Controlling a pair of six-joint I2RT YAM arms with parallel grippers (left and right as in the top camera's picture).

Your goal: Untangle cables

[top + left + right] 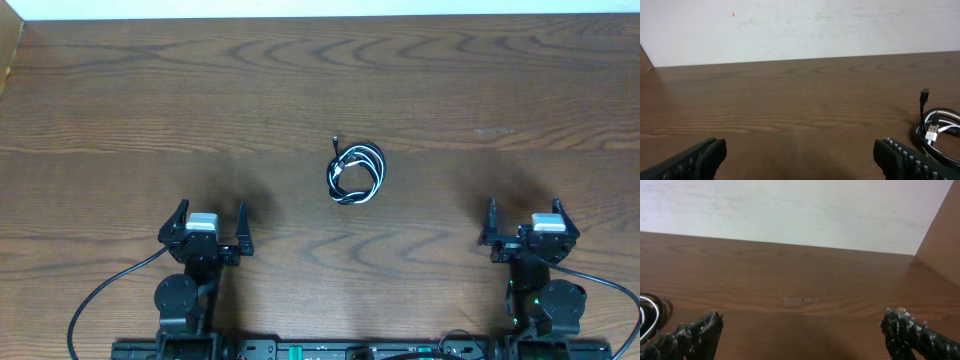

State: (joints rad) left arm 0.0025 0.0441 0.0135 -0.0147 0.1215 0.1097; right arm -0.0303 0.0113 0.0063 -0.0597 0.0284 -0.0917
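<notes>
The cables (354, 174), one black and one white, lie coiled together in a small bundle at the table's middle, with a black plug end sticking out at the top left. In the left wrist view the cables (939, 131) sit at the far right edge; in the right wrist view only a bit of the cables (649, 315) shows at the far left. My left gripper (210, 222) stands open near the front left, well apart from the bundle. My right gripper (525, 222) stands open near the front right, nothing between its fingers.
The wooden table (200, 100) stretches away to a white wall (800, 30) at the back. A raised wooden side panel (942, 245) borders the right. Thin black wires (100, 295) run from the grippers out toward the front corners.
</notes>
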